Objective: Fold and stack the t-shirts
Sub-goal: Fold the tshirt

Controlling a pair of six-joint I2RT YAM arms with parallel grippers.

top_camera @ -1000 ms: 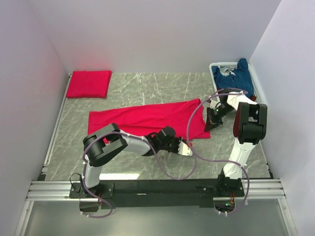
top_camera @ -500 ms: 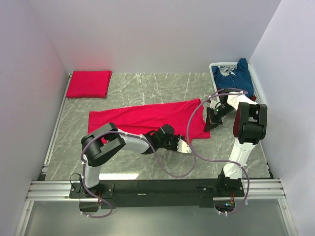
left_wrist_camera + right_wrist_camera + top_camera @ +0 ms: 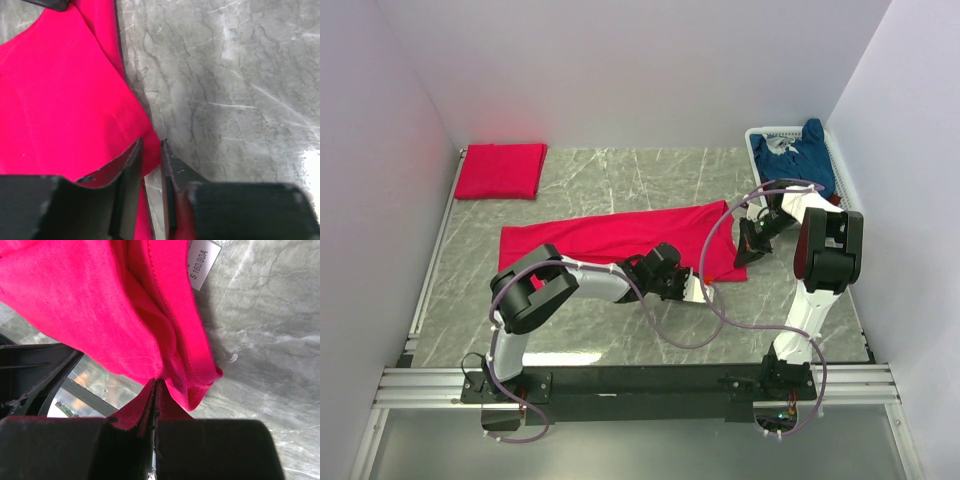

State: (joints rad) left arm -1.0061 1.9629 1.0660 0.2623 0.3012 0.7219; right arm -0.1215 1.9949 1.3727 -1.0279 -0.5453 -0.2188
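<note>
Plain white walls (image 3: pixel 620 70) on 3 sides, grey marble-look tabletop (image 3: pixel 620 170), alu rail (image 3: pixel 420 385) at near edge

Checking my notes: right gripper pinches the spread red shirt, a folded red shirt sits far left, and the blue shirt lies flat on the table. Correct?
One slip: the blue shirt lies bunched in the white basket at far right, as the top external view shows. The rest stands.

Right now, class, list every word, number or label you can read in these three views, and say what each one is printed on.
"S 160/80A": printed on the white size tag sewn into the red t-shirt, seen in the right wrist view.
No other text can be read in the top view or the left wrist view.
</note>
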